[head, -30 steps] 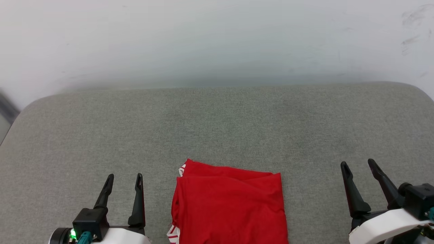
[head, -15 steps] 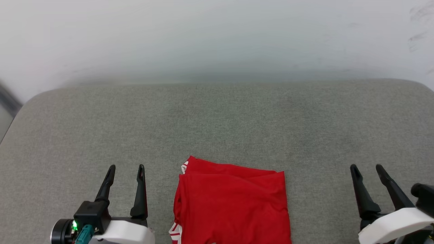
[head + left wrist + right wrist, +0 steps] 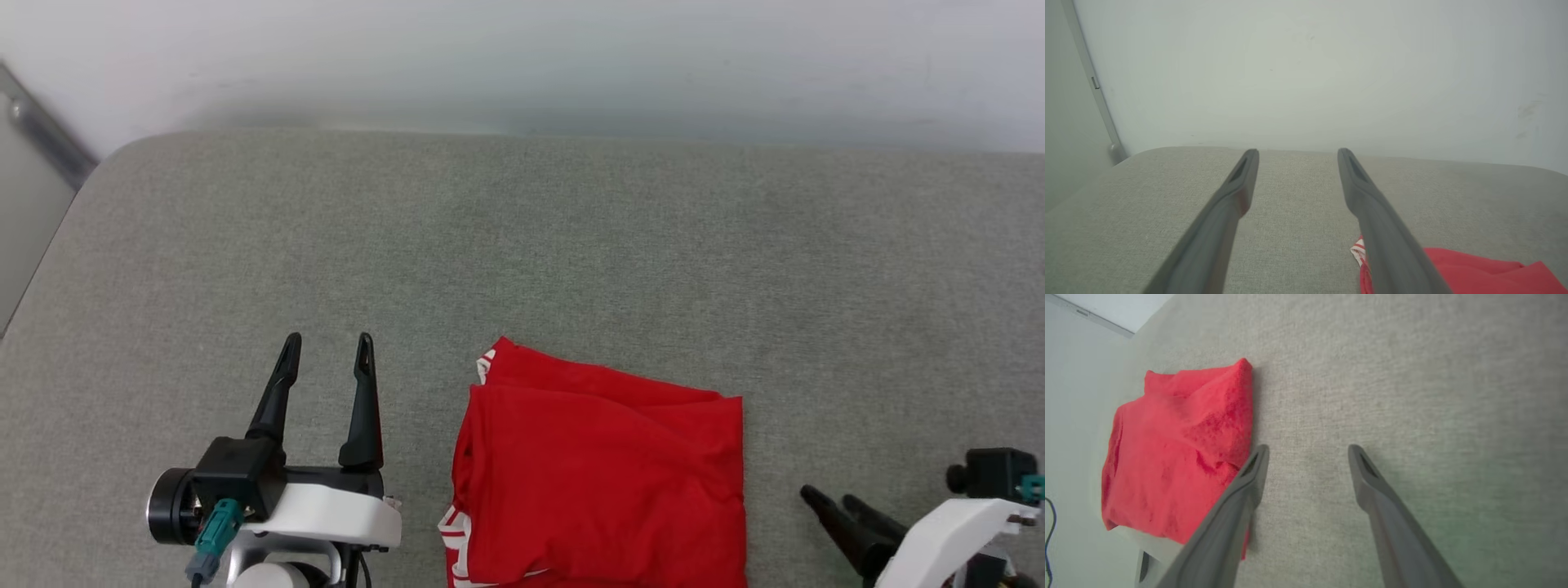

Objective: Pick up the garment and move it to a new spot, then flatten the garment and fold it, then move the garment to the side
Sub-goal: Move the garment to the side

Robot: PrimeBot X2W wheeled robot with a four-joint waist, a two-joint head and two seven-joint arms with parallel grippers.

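The garment (image 3: 600,474) lies folded into a red rectangle at the near edge of the grey padded table (image 3: 522,229), with striped white trim showing at its left corners. My left gripper (image 3: 328,339) stands open just left of it, fingers pointing away from me, nothing between them. The left wrist view has these fingers (image 3: 1297,152) over bare table and the garment (image 3: 1474,269) at the lower right. My right gripper (image 3: 826,495) sits low at the garment's right, pointing toward it. The right wrist view shows it (image 3: 1308,448) open and empty, one finger beside the garment (image 3: 1175,457).
A pale wall (image 3: 522,57) rises behind the table's far edge. A grey metal strip (image 3: 45,126) runs down beside the table's left corner. Bare table surface spreads beyond and to both sides of the garment.
The head camera has tipped down, shifting the whole picture. My right gripper has dropped lower and turned from pointing away to pointing left at the garment. The left gripper and garment keep their places.
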